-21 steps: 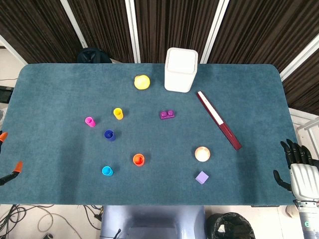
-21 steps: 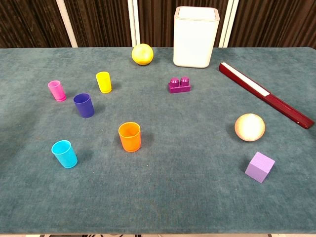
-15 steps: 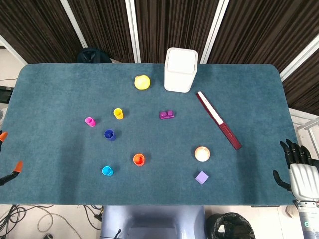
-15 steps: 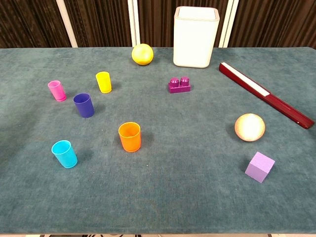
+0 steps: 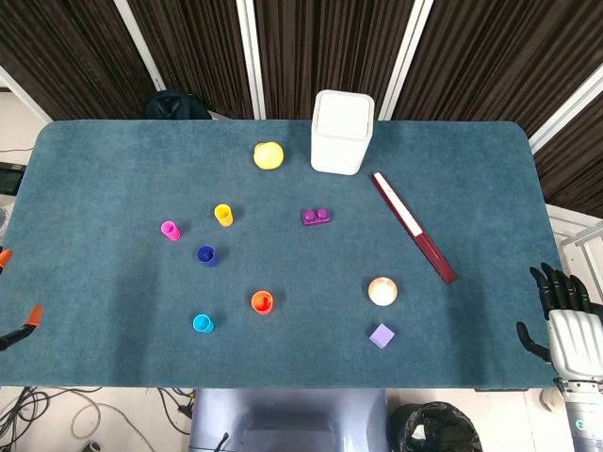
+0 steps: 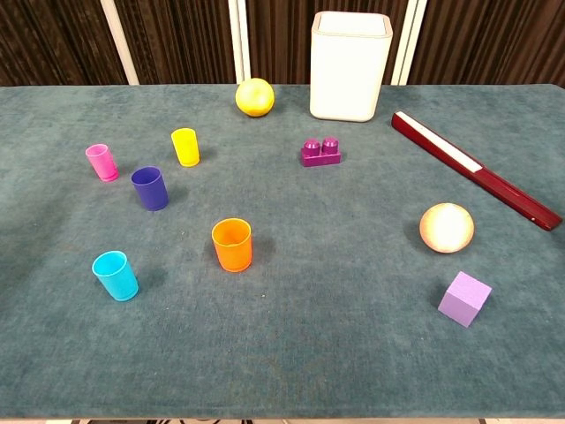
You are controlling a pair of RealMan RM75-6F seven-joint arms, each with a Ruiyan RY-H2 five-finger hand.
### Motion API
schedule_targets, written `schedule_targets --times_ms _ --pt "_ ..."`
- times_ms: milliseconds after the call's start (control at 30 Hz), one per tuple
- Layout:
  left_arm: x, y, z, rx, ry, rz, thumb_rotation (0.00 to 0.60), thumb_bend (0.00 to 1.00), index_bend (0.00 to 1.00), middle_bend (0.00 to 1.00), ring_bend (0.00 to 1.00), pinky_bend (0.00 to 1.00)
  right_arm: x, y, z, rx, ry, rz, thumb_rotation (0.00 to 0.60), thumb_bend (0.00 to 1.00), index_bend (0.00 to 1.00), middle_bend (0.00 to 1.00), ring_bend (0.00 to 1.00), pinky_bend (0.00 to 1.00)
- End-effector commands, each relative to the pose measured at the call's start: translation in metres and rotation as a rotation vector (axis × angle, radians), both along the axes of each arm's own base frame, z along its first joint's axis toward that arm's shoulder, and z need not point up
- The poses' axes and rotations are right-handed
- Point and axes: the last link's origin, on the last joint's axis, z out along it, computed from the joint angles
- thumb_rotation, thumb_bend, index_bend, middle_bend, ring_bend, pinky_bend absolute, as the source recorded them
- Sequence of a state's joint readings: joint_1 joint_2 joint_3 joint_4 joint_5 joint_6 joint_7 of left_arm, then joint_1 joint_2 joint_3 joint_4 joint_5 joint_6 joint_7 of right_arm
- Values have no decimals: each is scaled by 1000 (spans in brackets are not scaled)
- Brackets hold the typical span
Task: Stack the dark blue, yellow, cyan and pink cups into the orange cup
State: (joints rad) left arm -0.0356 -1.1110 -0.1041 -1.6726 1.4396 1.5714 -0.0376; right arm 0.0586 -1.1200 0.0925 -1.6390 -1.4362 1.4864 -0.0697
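The orange cup (image 5: 262, 301) (image 6: 232, 245) stands upright near the front middle of the table. The cyan cup (image 5: 203, 323) (image 6: 116, 275) is to its front left. Further back on the left stand the dark blue cup (image 5: 206, 254) (image 6: 150, 188), the pink cup (image 5: 170, 230) (image 6: 102, 162) and the yellow cup (image 5: 223, 215) (image 6: 185, 147), all upright and apart. My right hand (image 5: 562, 320) hangs beyond the table's right edge, fingers apart and holding nothing, far from every cup. The left hand shows only in part, at the left edge of the head view.
A white bin (image 5: 341, 132) and a yellow ball (image 5: 268, 154) sit at the back. A purple brick (image 5: 316, 217), a dark red bar (image 5: 413, 226), a pale ball (image 5: 382, 291) and a lilac cube (image 5: 381, 335) lie to the right. My left hand's black orange-tipped fingers (image 5: 24, 325) poke in at the left edge.
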Motion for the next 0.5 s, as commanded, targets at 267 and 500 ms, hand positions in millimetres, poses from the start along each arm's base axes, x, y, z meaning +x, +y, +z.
schedule_targets --times_ms 267,500 --pt "0 1 0 -15 1 -9 600 230 80 20 0 0 -2 0 0 1 0 -14 600 420 36 0 36 24" --pt "19 34 -2 -147 14 -92 600 225 85 18 0 0 -6 -1 3 -11 1 -38 600 420 36 0 36 24"
